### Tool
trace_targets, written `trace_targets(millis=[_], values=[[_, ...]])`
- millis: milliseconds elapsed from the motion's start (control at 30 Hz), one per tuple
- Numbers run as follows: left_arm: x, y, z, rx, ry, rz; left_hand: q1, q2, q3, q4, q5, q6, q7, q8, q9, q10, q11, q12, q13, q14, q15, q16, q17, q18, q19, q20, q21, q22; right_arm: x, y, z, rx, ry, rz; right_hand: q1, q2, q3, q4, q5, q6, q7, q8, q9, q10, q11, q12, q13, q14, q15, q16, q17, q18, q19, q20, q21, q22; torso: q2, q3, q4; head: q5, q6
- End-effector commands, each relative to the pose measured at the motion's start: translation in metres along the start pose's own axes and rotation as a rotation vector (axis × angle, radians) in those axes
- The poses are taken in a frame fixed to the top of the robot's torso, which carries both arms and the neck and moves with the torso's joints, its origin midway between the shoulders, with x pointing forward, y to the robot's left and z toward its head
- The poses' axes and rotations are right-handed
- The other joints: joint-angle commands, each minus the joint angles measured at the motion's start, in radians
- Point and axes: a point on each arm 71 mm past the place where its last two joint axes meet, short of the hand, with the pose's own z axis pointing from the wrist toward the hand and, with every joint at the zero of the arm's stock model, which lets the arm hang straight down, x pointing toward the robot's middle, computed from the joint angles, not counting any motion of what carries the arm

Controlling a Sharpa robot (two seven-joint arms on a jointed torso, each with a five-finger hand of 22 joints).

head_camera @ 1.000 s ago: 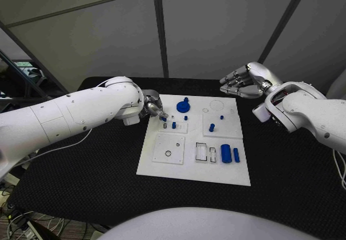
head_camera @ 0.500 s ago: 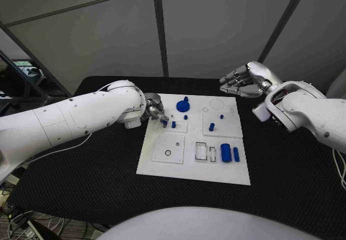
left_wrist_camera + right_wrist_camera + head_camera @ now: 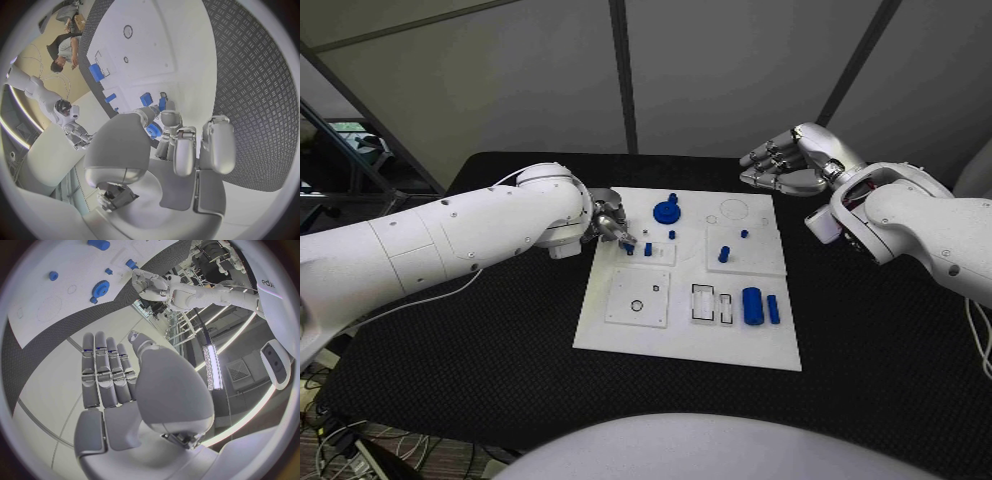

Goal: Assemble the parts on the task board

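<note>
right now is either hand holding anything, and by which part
The left hand pinches a small blue part between its fingers; which part of it, I cannot tell. The right hand holds nothing.

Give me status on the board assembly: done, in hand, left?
Done: a few small blue parts stand upright on the task board, including a peg. In hand: the left robot hand pinches a blue piece over the board's far-left corner. Left: two blue cylinders lie loose; right robot hand hangs idle, holding nothing.
</note>
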Motion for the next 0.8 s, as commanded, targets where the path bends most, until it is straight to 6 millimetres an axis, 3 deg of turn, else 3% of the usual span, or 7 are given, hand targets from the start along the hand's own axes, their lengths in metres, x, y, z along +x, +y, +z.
trace_targets(millis=[33, 800], values=[[0.0027, 0.0002, 0.0006, -0.003, 0.014, 0.021, 0.009, 0.000, 0.131, -0.123, 0.004, 0.007, -0.001, 0.003, 0.002, 0.004, -0.003, 0.006, 0.001, 0.095, -0.007, -0.007, 0.243, -0.007, 0.020, -0.009, 0.004, 0.087, -0.0001, 0.0015, 0.0005, -0.011, 0.004, -0.001, -0.003, 0.009, -0.002, -0.003, 0.004, -0.009, -0.001, -0.002, -0.001, -0.008, 0.002, -0.002, 0.000, 0.001, 0.006, -0.005, -0.001, 0.011, 0.001, 0.003, -0.006, -0.001, 0.000, 0.0003, -0.0003, 0.000, -0.001], [0.0073, 0.0033, -0.0002, -0.006, 0.046, 0.036, 0.007, -0.007, 0.139, -0.128, 0.004, 0.009, -0.002, 0.004, 0.003, 0.006, -0.004, 0.005, 0.000, 0.096, -0.007, -0.006, 0.244, -0.007, 0.020, -0.010, 0.003, 0.087, -0.0004, 0.0008, 0.0001, -0.008, 0.008, -0.001, -0.003, 0.009, -0.002, -0.003, 0.004, -0.009, -0.001, -0.002, -0.001, -0.008, 0.002, -0.002, 0.000, 0.001, 0.006, -0.005, -0.001, 0.011, 0.001, 0.003, -0.006, -0.001, 0.000, 0.0004, -0.0006, 0.001, -0.001]])
